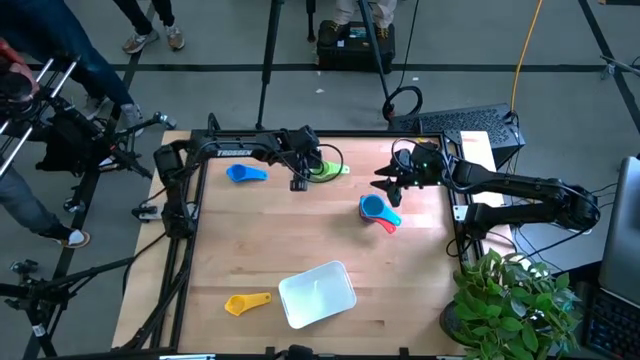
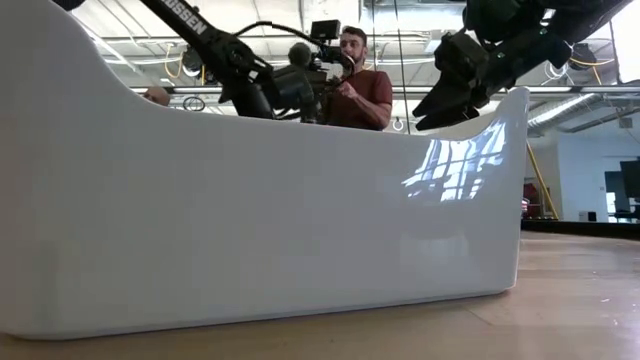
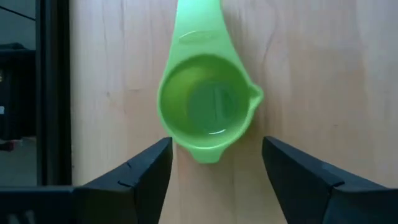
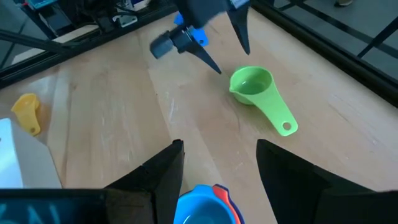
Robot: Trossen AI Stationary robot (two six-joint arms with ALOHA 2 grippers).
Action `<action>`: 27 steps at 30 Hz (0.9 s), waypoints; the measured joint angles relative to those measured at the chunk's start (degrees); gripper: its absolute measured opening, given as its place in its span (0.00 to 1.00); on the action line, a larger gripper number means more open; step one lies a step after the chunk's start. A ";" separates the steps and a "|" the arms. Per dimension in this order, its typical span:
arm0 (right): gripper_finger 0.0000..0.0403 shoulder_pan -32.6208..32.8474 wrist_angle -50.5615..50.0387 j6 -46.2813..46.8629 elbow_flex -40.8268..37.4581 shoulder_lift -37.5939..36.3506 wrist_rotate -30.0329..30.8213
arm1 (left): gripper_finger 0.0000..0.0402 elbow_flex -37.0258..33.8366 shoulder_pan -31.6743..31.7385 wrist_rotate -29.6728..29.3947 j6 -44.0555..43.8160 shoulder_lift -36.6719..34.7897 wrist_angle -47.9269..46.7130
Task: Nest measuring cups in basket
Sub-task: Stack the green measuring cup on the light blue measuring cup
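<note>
your left gripper (image 3: 214, 171) hangs open astride the green cup (image 3: 205, 106), likely lined up to grasp, while your right gripper (image 4: 217, 165), empty and parted, hovers over the nested blue stack (image 4: 202, 204).

An overhead camera looks down on my whole table (image 1: 320, 240). A low camera sits at tabletop height, right against the basket (image 2: 260, 200). My left wrist camera looks down close on the green cup (image 3: 205, 106), which my right wrist camera sees farther off.
</note>
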 joint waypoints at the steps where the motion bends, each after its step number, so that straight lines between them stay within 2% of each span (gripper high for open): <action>1: 0.48 0.00 0.20 0.00 0.00 0.00 -0.01 | 0.63 0.00 0.28 0.00 0.34 0.46 0.18; 4: 0.48 0.00 0.84 0.01 0.00 0.00 0.01 | 0.62 0.00 0.91 0.02 1.83 1.78 0.27; 16: 0.48 0.00 1.01 0.36 0.00 -0.01 0.13 | 0.44 0.00 -0.31 -1.44 8.89 3.48 3.81; 27: 0.48 0.00 0.92 0.45 0.00 0.00 0.19 | 0.40 -0.02 -1.70 -4.09 10.45 4.96 5.43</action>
